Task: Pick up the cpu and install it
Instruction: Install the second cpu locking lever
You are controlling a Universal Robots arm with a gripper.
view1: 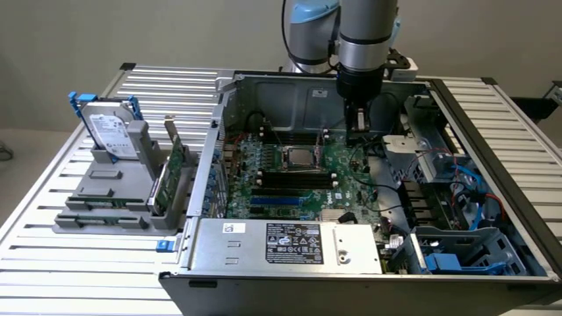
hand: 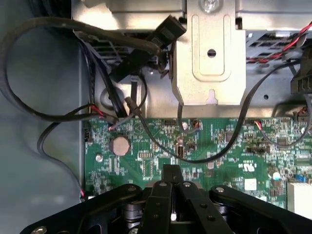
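Open desktop computer case [view1: 491, 151] lies on its side on a slatted metal table [view1: 52, 263], side panel off, so the green motherboard [view1: 343, 174] faces up and can be reached from above.

The cpu [view1: 297, 157] sits in the metal-framed socket near the middle of the board: pale silvery square top, flat and level within the frame. Judged from this, it is already in its seat rather than waiting elsewhere. Whether the socket latch is down cannot be told.

Arm comes down from above into the case. Gripper [view1: 356, 136] hangs over the board toward the exterior view's right of the socket, near the rear wall of the case, apart from the cpu. In the wrist view the gripper [hand: 171, 171] has its two black fingers [hand: 165, 183] pressed together, nothing between them: closed and empty. Beneath it lies bare board, with a round coin battery [hand: 120, 145] off to one side and black cables [hand: 44, 117] looping along the board edge.

On the table, at the exterior view's left of the case, a grey holder rack [view1: 114, 204] keeps spare parts upright so they can be taken from above: a hard drive [view1: 110, 128] with white label and blue rails, and a green expansion card [view1: 171, 174] standing on edge. The power supply [view1: 290, 243], label up, fills the near corner of the case.
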